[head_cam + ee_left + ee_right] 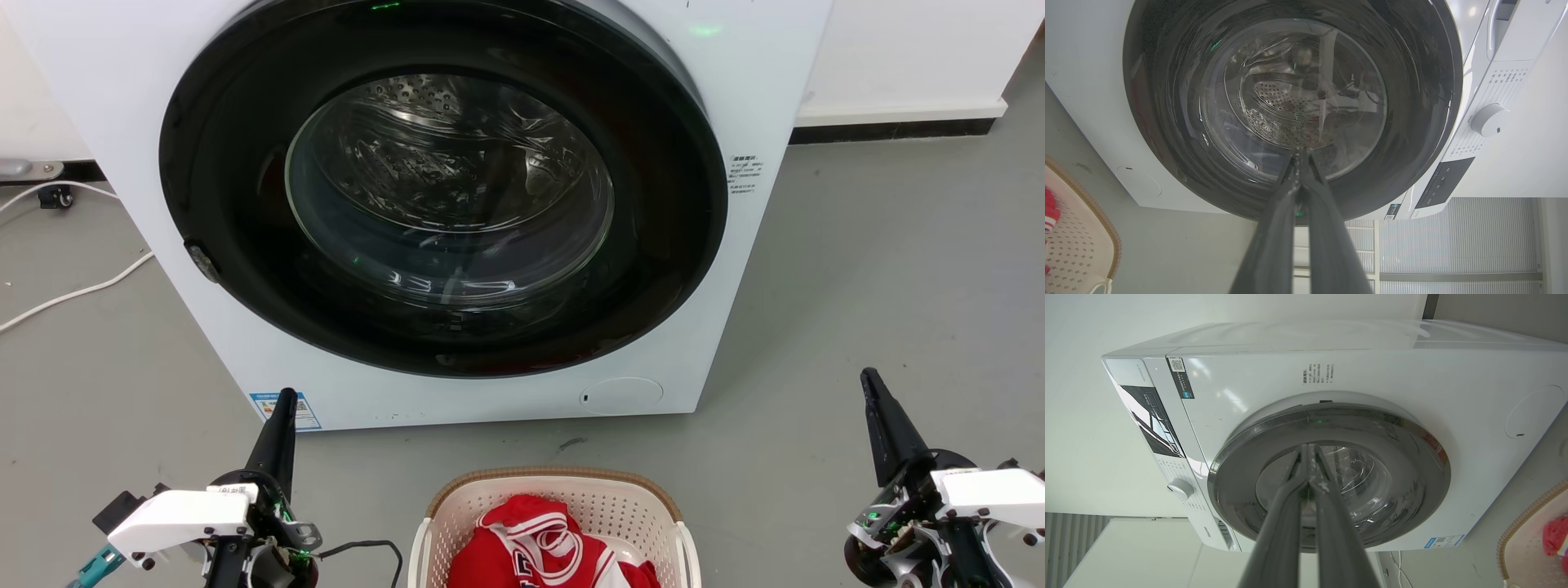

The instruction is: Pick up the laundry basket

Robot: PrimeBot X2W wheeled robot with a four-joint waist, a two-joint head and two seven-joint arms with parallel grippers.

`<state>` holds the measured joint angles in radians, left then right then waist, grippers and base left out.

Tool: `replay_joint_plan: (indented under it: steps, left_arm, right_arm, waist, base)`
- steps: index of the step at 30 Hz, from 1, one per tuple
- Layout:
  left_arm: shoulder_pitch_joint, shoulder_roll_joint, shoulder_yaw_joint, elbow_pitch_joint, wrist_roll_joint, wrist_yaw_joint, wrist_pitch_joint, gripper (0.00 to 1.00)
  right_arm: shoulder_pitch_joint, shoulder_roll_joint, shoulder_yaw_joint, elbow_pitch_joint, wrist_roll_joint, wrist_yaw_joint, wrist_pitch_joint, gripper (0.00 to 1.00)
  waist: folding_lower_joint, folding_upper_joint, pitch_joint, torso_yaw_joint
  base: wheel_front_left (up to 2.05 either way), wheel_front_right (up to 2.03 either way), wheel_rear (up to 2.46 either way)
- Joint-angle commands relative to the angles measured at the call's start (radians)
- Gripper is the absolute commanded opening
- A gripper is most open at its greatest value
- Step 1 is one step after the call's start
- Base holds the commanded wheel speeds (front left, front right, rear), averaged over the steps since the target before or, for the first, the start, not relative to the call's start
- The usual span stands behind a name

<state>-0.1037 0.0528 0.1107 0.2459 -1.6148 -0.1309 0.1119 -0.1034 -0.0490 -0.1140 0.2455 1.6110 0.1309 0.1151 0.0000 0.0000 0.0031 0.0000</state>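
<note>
Left gripper [286,402]: two long, tapered matte-black fingers
Right gripper [870,384]: matching black fingers
White angular plastic wrist cover [181,516]: dark screw heads along its underside
Teal fitting [96,565]: lower left of the cover
Thin black cable [371,545]: loops right of the cover

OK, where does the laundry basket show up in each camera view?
Head view: laundry basket at bottom centre, holding red cloth.
Left wrist view: lower-left edge, partly cut off.
Right wrist view: lower-right corner, partly cut off.
Shared landmark: the washing machine's round door, in all three.
</note>
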Motion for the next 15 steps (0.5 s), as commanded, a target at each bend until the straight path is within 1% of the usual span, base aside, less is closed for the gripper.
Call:
replay_joint_plan:
  steps: [1,15]
  left_arm:
    - [-0.01,-0.001,0.004,0.001,0.0,-0.003,0.004,0.0]
    - [-0.01,-0.001,0.004,0.001,0.001,-0.003,0.004,0.0]
  right_arm:
    - [-0.01,-0.002,0.0,0.001,0.004,0.0,0.001,0.0]
    - [-0.01,-0.002,0.0,0.001,0.004,0.0,0.001,0.0]
  waist:
    - [0.0,0.0,0.0,0.0]
    - [0.0,0.0,0.0,0.0]
  base:
    - [0.0,0.0,0.0]
    - [0.0,0.0,0.0]
